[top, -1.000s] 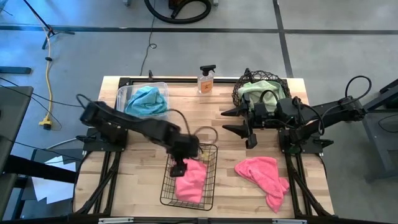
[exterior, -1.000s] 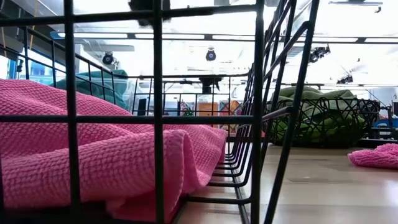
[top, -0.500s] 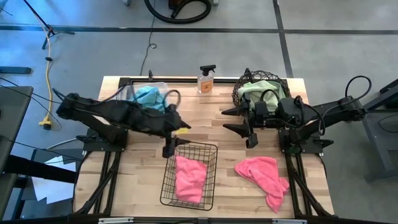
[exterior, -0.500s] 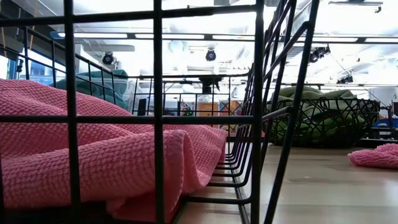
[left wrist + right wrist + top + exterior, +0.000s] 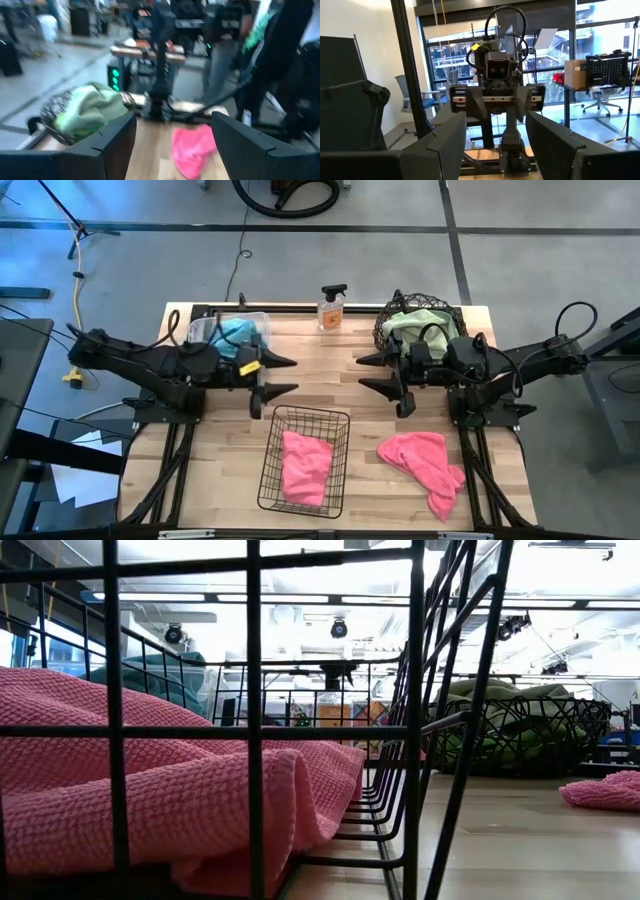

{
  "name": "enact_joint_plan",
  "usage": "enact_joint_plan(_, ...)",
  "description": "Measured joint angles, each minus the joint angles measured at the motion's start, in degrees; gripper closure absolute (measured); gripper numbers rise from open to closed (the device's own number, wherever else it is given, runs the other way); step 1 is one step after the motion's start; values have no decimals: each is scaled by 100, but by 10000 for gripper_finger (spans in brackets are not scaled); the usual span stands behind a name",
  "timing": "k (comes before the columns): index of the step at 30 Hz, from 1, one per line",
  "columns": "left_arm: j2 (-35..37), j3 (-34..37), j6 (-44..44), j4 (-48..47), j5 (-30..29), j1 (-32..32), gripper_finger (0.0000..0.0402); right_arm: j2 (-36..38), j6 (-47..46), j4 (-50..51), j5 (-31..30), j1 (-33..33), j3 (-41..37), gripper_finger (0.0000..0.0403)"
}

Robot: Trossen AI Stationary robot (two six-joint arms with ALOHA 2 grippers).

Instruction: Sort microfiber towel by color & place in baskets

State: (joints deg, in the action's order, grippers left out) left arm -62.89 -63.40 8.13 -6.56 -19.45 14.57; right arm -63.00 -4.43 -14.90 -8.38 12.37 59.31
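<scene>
Pink microfiber towel (image 5: 425, 460) lies loose on the desk (image 5: 360, 395), near its front right, just beside the black wire-grid basket (image 5: 275, 465) that already holds one pink cloth (image 5: 305, 465); teal sits in the clear bin (image 5: 200, 330) and green in the round wire basket (image 5: 385, 320). This last towel looks like the remaining job. The right gripper (image 5: 385, 375) is nearer, hovering spread and empty above the desk behind the towel. It should drop onto the bunched middle of the cloth, pinch deep and lift clear of the basket's rim before crossing. The left gripper (image 5: 280, 375), also spread and empty, hangs behind the wire-grid basket, and would do well to keep out of that path.
</scene>
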Motion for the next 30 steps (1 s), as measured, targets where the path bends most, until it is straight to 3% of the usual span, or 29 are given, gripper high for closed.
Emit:
enact_joint_plan(7, 340, 652, -289, 1110, -248, -21, 156, 1, -65, 0, 2, 1, 0, 201)
enact_joint_plan(16, 400, 654, -287, 1113, -447, -147, 156, -1, -610, 2, 0, -1, 0, 201)
enact_joint_plan(20, 398, 654, -285, 1081, -460, -187, 156, 22, -1377, 130, -500, -66, 15, 201)
enact_joint_plan(24, 397, 654, -290, 1076, -556, -186, 156, 49, -1811, 1980, -302, -83, 640, 201)
enact_joint_plan(30, 360, 658, -437, 1055, -727, -186, 156, -288, -2732, 5595, 691, -71, 1766, 201)
